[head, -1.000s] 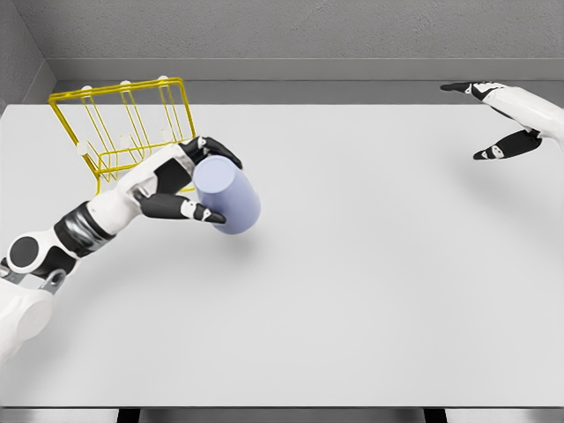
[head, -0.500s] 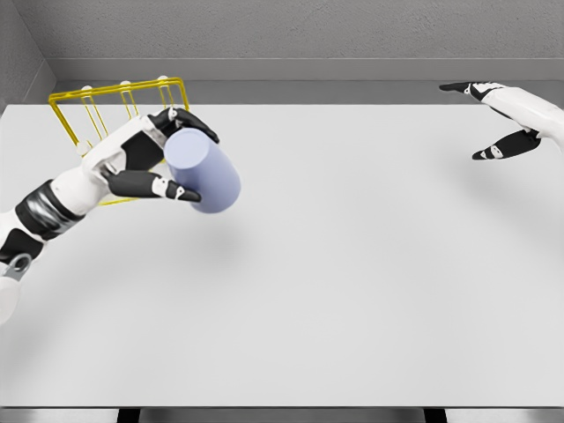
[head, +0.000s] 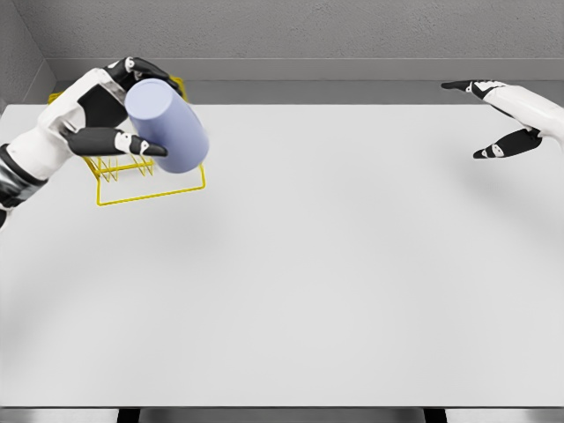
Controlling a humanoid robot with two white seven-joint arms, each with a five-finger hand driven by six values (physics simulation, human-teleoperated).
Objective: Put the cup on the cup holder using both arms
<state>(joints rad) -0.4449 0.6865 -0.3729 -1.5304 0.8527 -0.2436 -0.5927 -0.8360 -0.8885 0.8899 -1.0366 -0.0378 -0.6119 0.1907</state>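
A pale lavender cup (head: 167, 126) is held tilted in the air by my left hand (head: 123, 104), whose black fingers wrap its upper end. It hangs just above and in front of the yellow wire cup holder (head: 150, 183) at the table's far left, and hides most of the rack's pegs. At the far right edge my right hand (head: 493, 119) hovers over the table with fingers spread, holding nothing.
The white table (head: 335, 264) stretches across the view, with a grey wall behind it. The rack's base frame shows below the cup near the left side.
My left hand has lifted the cup up and to the left, from in front of the rack to above it. The right hand has not moved.
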